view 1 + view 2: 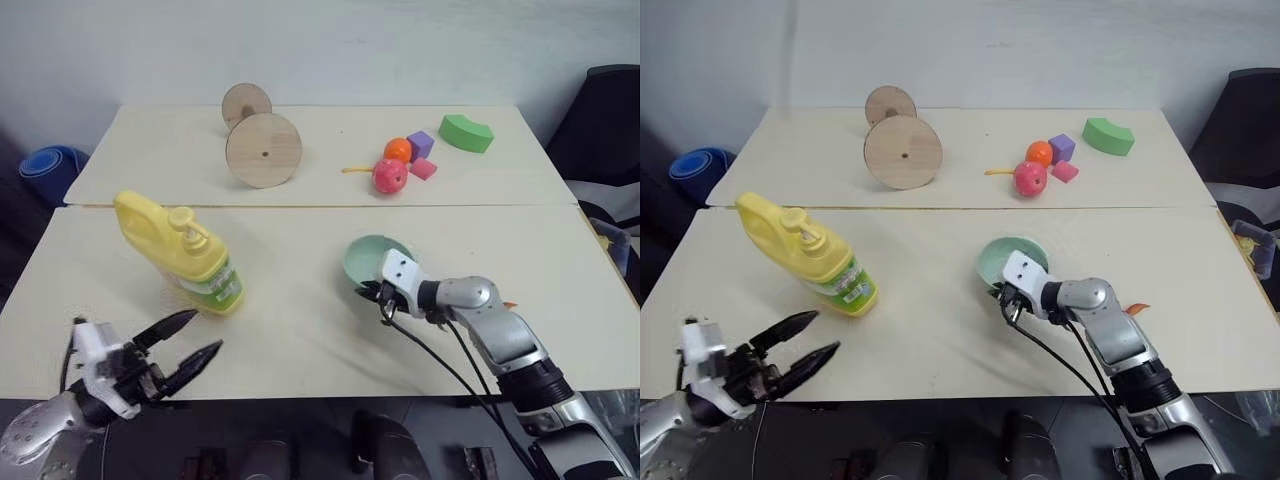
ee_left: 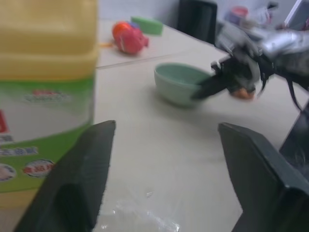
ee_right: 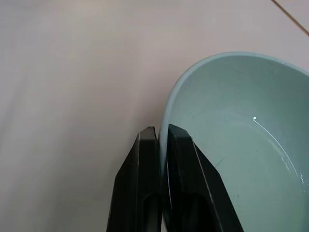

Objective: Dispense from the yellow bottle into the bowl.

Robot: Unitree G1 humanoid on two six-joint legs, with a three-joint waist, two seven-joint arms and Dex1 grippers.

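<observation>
Right gripper (image 3: 161, 133) pinches the near rim of the bowl (image 1: 366, 259): one black finger sits outside the wall, the other inside, pressed together on the thin mint edge. From the head views this gripper reaches in from about four o'clock of the bowl, cables trailing back along the arm.

Left gripper (image 1: 190, 338) hangs at the near left edge of the bench (image 1: 300, 330) with its two fingers spread and nothing between them. It points toward the yellow bottle (image 1: 180, 252), which stands at roughly one o'clock from it, near but not touching. In the left wrist view the bottle's green-and-white label fills the side beyond one finger, and the bowl with the right gripper shows farther across the bench.

The yellow bottle stands upright, its handle toward ten o'clock and its pump top (image 1: 188, 228) raised. The bowl lies at three o'clock from the bottle, well apart from it.

At the far side of the bench, toward twelve o'clock, two wooden discs (image 1: 263, 150) stand on edge. Toward one o'clock sit a red fruit (image 1: 390, 176), an orange ball (image 1: 398, 150), a purple cube (image 1: 421, 145), a pink block (image 1: 424, 168) and a green curved block (image 1: 466, 133).
</observation>
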